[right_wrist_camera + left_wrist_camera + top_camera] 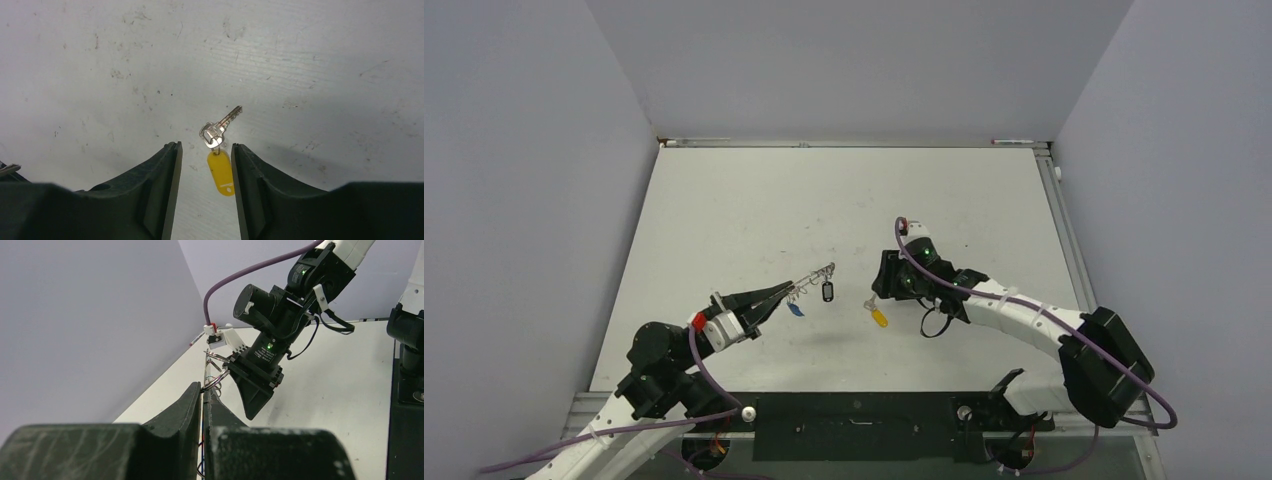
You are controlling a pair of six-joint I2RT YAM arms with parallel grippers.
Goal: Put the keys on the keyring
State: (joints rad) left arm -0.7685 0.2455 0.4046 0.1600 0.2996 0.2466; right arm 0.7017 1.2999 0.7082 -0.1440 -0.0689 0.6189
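Note:
My left gripper (784, 291) is shut on the thin silvery keyring (812, 276), which it holds above the table. A dark-rimmed key (827, 291) and a blue-headed key (796, 310) hang from the ring. In the left wrist view the keyring (216, 379) sticks out past the closed fingertips (196, 390). The yellow-headed key (878, 314) lies on the table. My right gripper (881, 294) points down over it. In the right wrist view the gripper (203, 146) stands open, and the yellow key (220, 167) lies between its fingers, close to the right one.
The white table (754, 200) is walled in by grey panels at the left, back and right. The right arm's wrist (272, 332) and its purple cable (235, 277) hang close beyond the keyring. The arm bases sit on a dark rail (864, 415) at the near edge.

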